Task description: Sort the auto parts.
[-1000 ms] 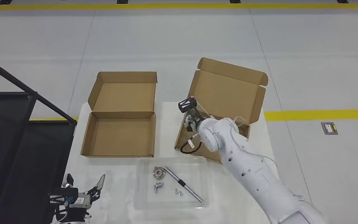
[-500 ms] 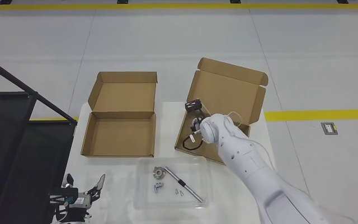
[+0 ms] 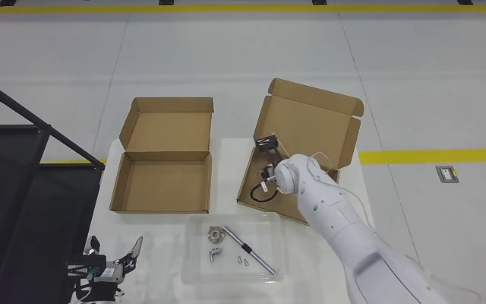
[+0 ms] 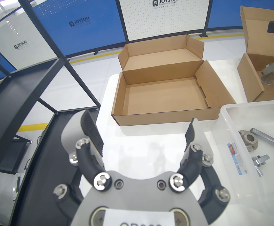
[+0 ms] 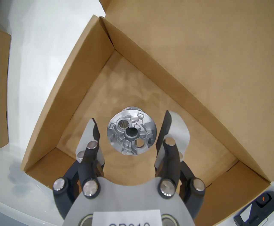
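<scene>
Over the right box (image 3: 311,129), at 2 o'clock on the table (image 3: 228,159), the right gripper (image 5: 131,123) hangs with its jaws spread open. A round metal part (image 5: 132,137), toothed and pierced with holes, lies on the box floor between the jaws, and neither one touches it.

During the last second the right arm has drifted slightly toward 3 o'clock and down, deeper over the box, and has slowed almost to a stop. Open jaws around a resting part suggest that this piece has just been delivered, so the arm is probably free to go back for another.

Several parts wait in the clear tray (image 3: 197,266) at 6 o'clock: a flange (image 3: 216,234), a long rod (image 3: 249,249) lying on a diagonal, and some small fasteners (image 3: 243,261). The left box (image 3: 161,182), at 10 o'clock, sits open with a bare floor. The left gripper (image 4: 139,118) rests at 8 o'clock by the table's edge, its jaws wide open and holding nothing.

White and glossy, the table carries both boxes and the tray. A black rack (image 3: 30,197) stands beside it at 9 o'clock. The pale floor (image 3: 228,53) is marked with yellow lines, and blue panels and a white pegboard (image 4: 162,19) stand behind.
</scene>
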Robot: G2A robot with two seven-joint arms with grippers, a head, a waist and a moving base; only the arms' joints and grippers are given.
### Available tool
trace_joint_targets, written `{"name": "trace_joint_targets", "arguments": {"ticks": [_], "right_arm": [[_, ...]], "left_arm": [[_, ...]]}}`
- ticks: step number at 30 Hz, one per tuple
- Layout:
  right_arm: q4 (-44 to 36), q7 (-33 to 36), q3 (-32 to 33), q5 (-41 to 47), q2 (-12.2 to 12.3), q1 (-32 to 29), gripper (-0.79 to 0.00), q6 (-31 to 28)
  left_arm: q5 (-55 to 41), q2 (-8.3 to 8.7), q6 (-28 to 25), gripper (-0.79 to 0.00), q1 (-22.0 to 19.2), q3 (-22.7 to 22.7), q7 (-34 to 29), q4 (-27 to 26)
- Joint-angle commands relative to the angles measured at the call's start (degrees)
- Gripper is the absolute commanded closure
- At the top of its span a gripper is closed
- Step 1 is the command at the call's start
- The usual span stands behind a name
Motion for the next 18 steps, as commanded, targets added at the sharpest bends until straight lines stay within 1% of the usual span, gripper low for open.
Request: {"name": "trace_joint_targets", "arguments": {"ticks": [1,5,7,9,12,15,17,18], "right_arm": [[-0.27,0.04,0.07,-0.49,0.07,0.09,-0.785,0.18],[-3.32,-1.66,0.7,-1.16,0.48,-0.56,-0.785,0.27],[-7.18,-4.05,1.69,-0.76,1.11,-1.66,-0.785,-2.21],[-12.34,-6.39,2.99,-1.46,2.25,-3.29,-0.785,-4.71],[-24.22,-7.67,5.53,-4.55,4.63,-7.63,-0.785,-7.26],[-40.2,-5.16,8.51,-9.31,7.17,-14.5,-0.785,-8.34],[-50.01,-3.2,10.47,-11.44,8.54,-19.1,-0.785,-10.76],[-54.02,-2.61,10.98,-11.89,9.02,-20.97,-0.785,-12.98]], "left_arm": [[0.0,0.0,0.0,-0.785,0.0,0.0,0.0,0.0],[0.0,0.0,0.0,-0.785,0.0,0.0,0.0,0.0],[0.0,0.0,0.0,-0.785,0.0,0.0,0.0,0.0],[0.0,0.0,0.0,-0.785,0.0,0.0,0.0,0.0],[0.0,0.0,0.0,-0.785,0.0,0.0,0.0,0.0],[0.0,0.0,0.0,-0.785,0.0,0.0,0.0,0.0],[0.0,0.0,0.0,-0.785,0.0,0.0,0.0,0.0],[0.0,0.0,0.0,-0.785,0.0,0.0,0.0,0.0]]}}
